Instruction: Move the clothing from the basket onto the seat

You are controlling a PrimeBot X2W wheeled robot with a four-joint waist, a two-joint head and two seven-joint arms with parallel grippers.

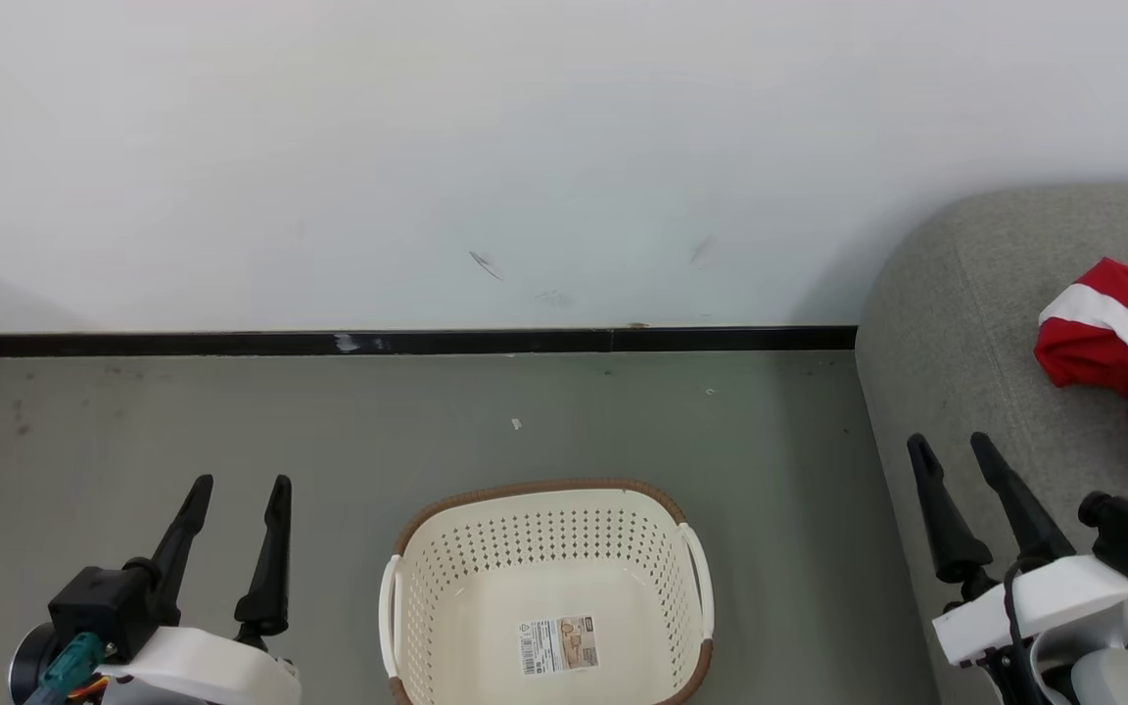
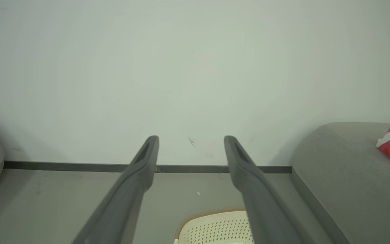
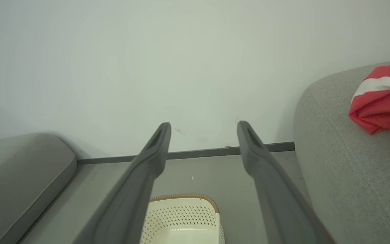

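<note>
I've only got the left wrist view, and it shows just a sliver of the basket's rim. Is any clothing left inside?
Observer: None that I can see. The head view looks down into the basket, and the floor in view holds only a label.
Operator: What is the right gripper doing?
Observer: The right gripper is open and holds nothing. In the head view it sits over the edge of the seat nearest the basket.
Operator: I see a red scrap on the seat. Is that all of it?
Observer: No. The clothing is a bigger heap, red with white bands, and it runs off the head view's right edge.
</note>
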